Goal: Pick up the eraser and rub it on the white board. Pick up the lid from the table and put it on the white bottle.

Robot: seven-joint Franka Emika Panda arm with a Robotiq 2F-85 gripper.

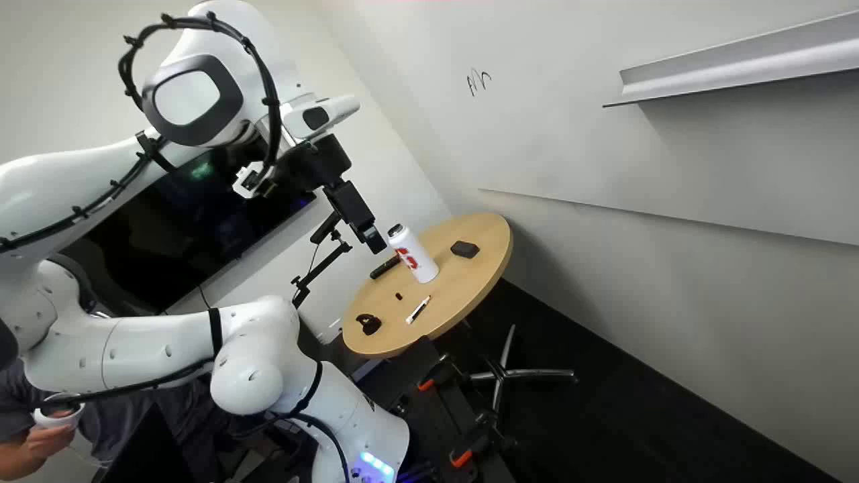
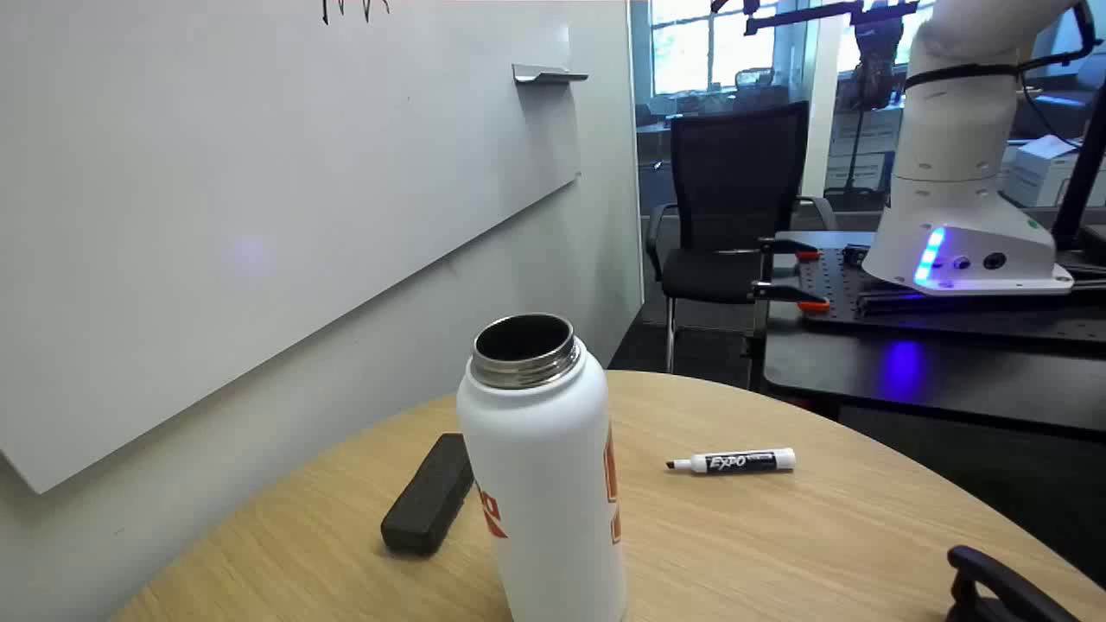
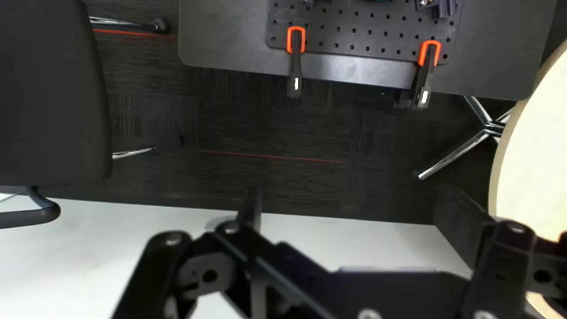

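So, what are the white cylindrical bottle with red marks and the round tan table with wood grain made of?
White bottle: probably metal with matte white coating; its threaded neck shows bare, shiny silver. Round table: wood, or a printed imitation, with a satin look; fine grain streaks fit either.

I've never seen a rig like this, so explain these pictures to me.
The machine is a jointed white robot arm tipped with a black, two-fingered gripper. Both exterior views watch from outside it; the wrist view looks out past the gripper. The round wooden table bears an upright, open white bottle, an eraser, a marker, a black looped lid, a dark bar and a tiny dark piece. Nearby is the scribbled white board. The gripper is open and holds nothing.
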